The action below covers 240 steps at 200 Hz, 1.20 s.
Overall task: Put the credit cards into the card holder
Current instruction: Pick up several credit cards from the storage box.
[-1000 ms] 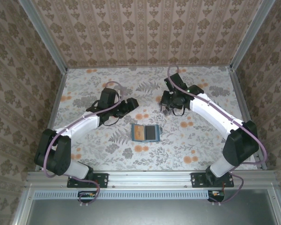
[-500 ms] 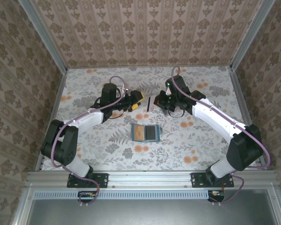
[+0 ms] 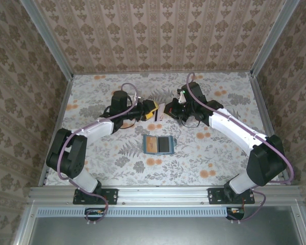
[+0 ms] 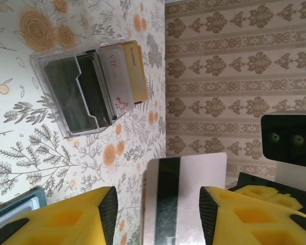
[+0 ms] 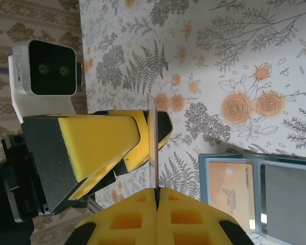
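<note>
1. The right gripper is clenched on one end of a thin pale pink card with a dark stripe. The pale pink card juts lengthwise from its yellow foam fingertips and is held in the air over the middle of the floral-covered table.
2. The left gripper faces it with jaws spread, a fingertip on either side of the card's free end. The striped face is turned toward the left wrist camera. I cannot make out any contact between this gripper and the card.
3. The flat teal bifold wallet lies open on the table, just toward the near edge from both grippers. Its long axis runs parallel to that edge. A tan card sits in its left half.
4. The coming move turns on the card between the two grippers, with the wallet lying below it and toward the near edge. Neither arm is clearly nearer. The card stands on edge, so I judge it must be turned to meet a slot.
5. A clear plastic box of further cards rests on the table ahead of the left gripper.
6. A second ago the grippers stood well apart. Half a second ago they were near each other, and now they have closed in around the card. The wallet has not moved.
</note>
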### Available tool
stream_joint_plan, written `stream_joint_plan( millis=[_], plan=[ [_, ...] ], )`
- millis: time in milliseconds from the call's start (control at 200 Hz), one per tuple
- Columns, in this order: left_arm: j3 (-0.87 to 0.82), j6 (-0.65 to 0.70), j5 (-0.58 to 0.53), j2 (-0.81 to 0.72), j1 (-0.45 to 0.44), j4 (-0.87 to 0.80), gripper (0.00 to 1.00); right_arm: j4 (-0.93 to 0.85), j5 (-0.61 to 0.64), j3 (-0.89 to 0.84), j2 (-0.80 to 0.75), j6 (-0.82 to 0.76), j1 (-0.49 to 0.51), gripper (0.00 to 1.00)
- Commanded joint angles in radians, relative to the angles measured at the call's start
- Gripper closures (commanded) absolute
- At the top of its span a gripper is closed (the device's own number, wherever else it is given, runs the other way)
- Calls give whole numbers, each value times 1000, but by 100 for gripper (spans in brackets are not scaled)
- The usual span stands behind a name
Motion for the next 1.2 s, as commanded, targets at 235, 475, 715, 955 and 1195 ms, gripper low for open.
stream_joint_plan(
  millis=[235,475,715,955,1195],
  plan=[
    [-1,-50,31,-43,-3,97,83,101,-109,-60,-2,-20,-48,95],
    [-12,-59,24,-66,-3,125,100,170,-149,-103,-12,-11,-67,91],
    [-37,-129,34,-39,-6,245,100,279,-189,-134,-6,55,-67,80],
    [-85,-244,34,7,-6,447,100,312,-208,-143,-6,67,-67,74],
    [-81,-263,42,19,-17,497,81,299,-209,-136,5,58,-66,88]
  ],
)
